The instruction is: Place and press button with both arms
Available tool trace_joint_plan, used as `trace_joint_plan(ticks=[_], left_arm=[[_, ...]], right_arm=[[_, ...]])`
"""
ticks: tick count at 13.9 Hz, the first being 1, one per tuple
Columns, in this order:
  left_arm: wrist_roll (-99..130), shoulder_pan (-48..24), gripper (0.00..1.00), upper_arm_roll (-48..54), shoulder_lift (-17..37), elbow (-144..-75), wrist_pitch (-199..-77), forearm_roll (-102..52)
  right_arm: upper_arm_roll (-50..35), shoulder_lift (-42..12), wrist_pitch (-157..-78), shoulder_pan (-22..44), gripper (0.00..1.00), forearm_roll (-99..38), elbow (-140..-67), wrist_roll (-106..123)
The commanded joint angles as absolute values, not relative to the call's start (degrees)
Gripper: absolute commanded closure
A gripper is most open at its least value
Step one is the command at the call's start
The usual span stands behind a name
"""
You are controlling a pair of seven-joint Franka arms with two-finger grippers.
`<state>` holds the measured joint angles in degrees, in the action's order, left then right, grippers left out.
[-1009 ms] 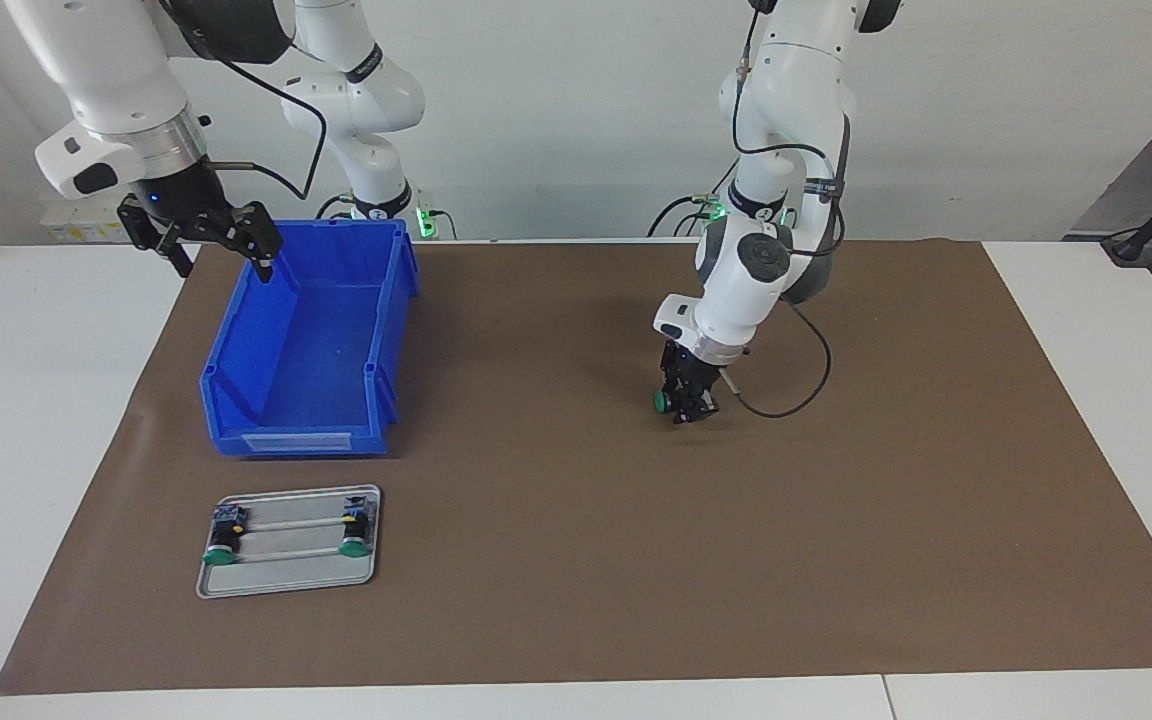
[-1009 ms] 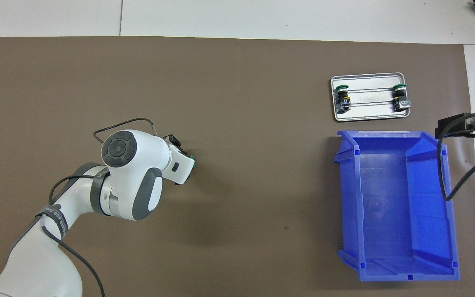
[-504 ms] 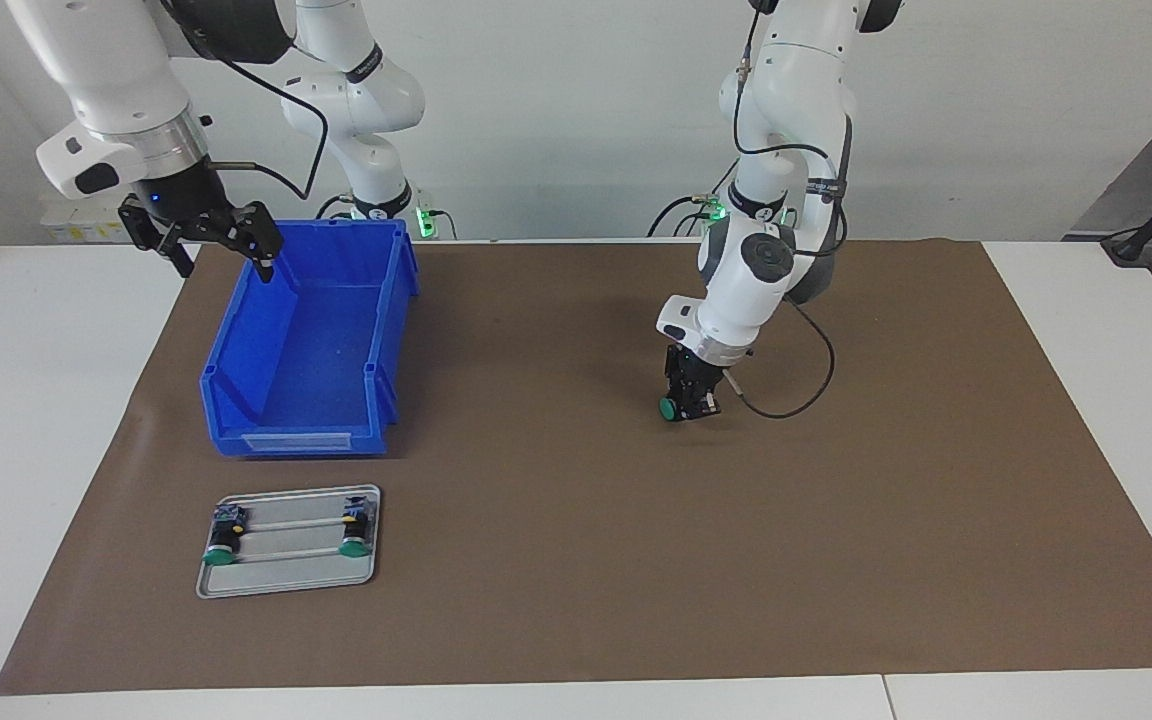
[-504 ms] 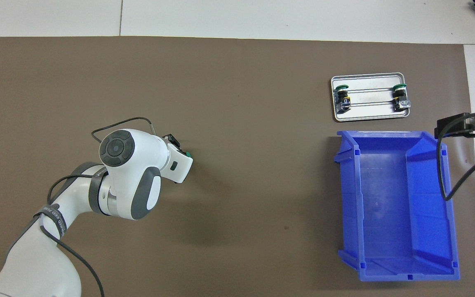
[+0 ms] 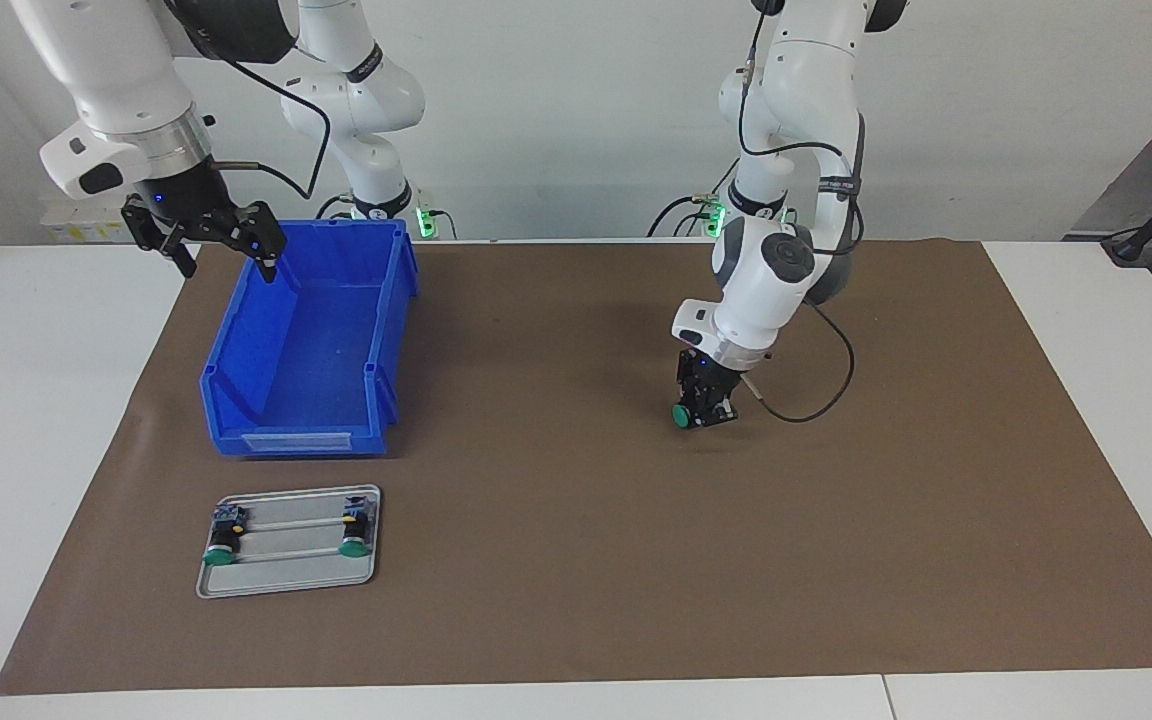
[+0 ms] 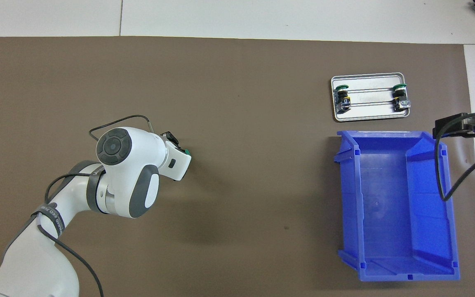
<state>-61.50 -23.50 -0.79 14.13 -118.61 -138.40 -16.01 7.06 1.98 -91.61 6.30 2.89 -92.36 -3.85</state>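
We judge the task barely begun: our left gripper [image 5: 704,412], right of centre in the facing view, is closed on the button [image 5: 682,415] just above the brown mat [image 5: 576,560], with placing and pressing still ahead. Our right gripper [image 5: 204,240] waits wide open at upper left over the blue bin [image 5: 311,350]; the tray [image 5: 286,580] with two more buttons at lower left blocks nothing.

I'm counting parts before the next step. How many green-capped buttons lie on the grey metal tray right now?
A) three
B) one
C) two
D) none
C: the tray holds two buttons, one toward the right arm's end and one at its other end; a third button is in the left gripper over the mat.
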Motion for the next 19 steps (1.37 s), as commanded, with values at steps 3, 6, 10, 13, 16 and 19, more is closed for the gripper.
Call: trace_joint_plan(ticks=[3, 6, 10, 13, 16, 19], left_arm=[[-63.1, -18.9, 1.00, -0.3, 14.2, -110.7, -131.0, -16.8], [-64.2, -18.2, 1.00, -0.2, 14.1, -110.0, -131.0, -17.0], [-65.8, -17.2, 1.00, -0.2, 13.7, -110.1, -130.8, -17.1], [-68.4, -15.3, 1.00, 0.1, 13.2, -110.3, -128.6, -19.0], [-73.4, -13.8, 1.00, -0.1, 12.3, -111.3, -128.4, -28.3], [-77.4, -12.1, 1.00, -0.1, 11.4, -112.6, -127.6, -34.9]], right_arm=[[7.9, 2.9, -91.9, 7.1, 0.00, 3.5, -93.9, -5.2], [7.8, 2.9, -92.2, 6.9, 0.00, 3.5, -94.0, -6.0], [7.7, 3.1, -91.8, 6.6, 0.00, 2.6, -93.8, -5.8], [7.6, 3.1, -91.8, 7.3, 0.00, 2.5, -93.8, -5.6], [7.9, 3.2, -91.6, 5.5, 0.00, 2.5, -93.9, -5.5], [7.6, 3.3, -90.0, 6.2, 0.00, 2.5, -93.4, -5.3]])
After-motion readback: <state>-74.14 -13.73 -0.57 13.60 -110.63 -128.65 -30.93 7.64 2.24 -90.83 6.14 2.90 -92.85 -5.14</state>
